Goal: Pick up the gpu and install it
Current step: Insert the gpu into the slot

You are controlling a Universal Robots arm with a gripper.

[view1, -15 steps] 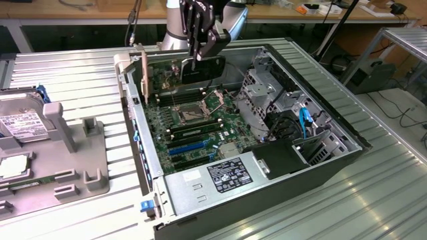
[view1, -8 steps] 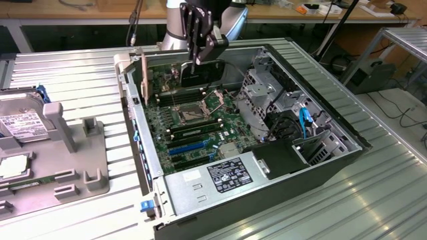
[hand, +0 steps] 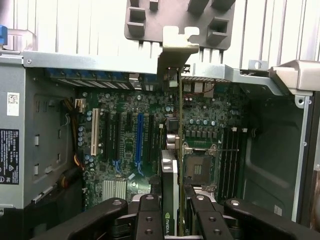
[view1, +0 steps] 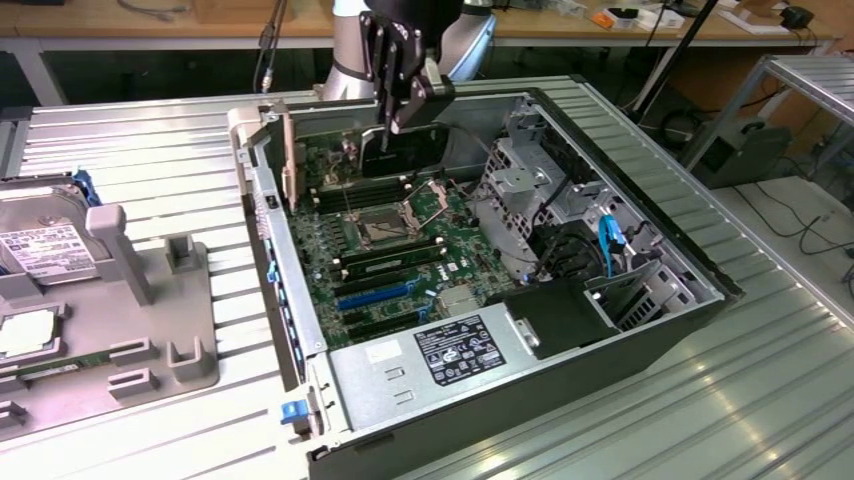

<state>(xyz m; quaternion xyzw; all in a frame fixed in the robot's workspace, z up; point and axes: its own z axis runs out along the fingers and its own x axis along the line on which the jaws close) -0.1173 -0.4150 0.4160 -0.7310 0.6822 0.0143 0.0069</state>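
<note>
The gpu [view1: 416, 152] hangs upright inside the open computer case [view1: 694, 290], above the far part of the motherboard [view1: 400, 265], black face towards the exterior camera. Its metal bracket [view1: 287, 140] is above the case's rear wall. My gripper [view1: 398, 112] comes down from above and is shut on the card's top edge. In the wrist view the gpu [hand: 171, 175] shows edge-on between my fingers [hand: 150, 217], lined up beside the blue slot [hand: 139, 137], and its bracket [hand: 175, 50] is above the rear wall, to the right of the slot openings.
A CPU socket [view1: 380, 228] and memory slots [view1: 387, 262] lie near the card. The drive cage [view1: 523, 190] and power supply [view1: 454, 350] fill the case's right and near side. A grey holder [view1: 147, 300] with a hard drive [view1: 40, 250] stands on the exterior view's left.
</note>
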